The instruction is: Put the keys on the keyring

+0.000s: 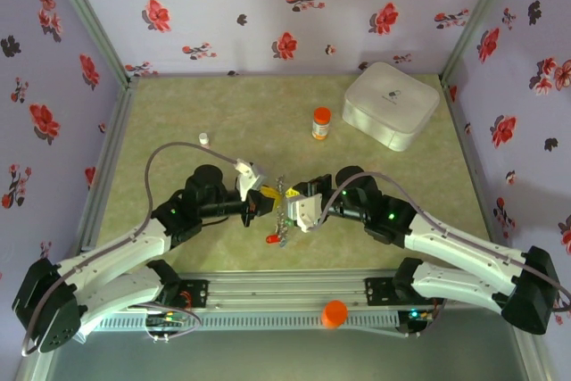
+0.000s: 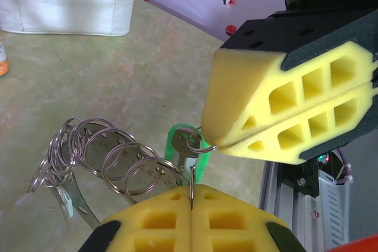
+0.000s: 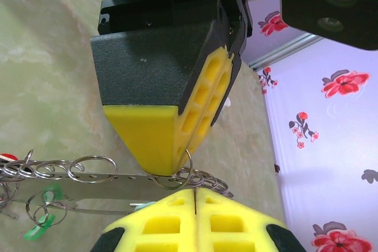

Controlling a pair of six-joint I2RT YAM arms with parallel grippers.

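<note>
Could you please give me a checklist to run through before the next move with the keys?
1. Left hand shut on the thin metal loop: ok.
2. Right hand shut on a split ring: ok.
3. Green key already threaded onto the loop: cannot tell.
4. Gap between the two hands, no contact: ok, though they are close.
5. Bottle and case well away from the work: ok.
</note>
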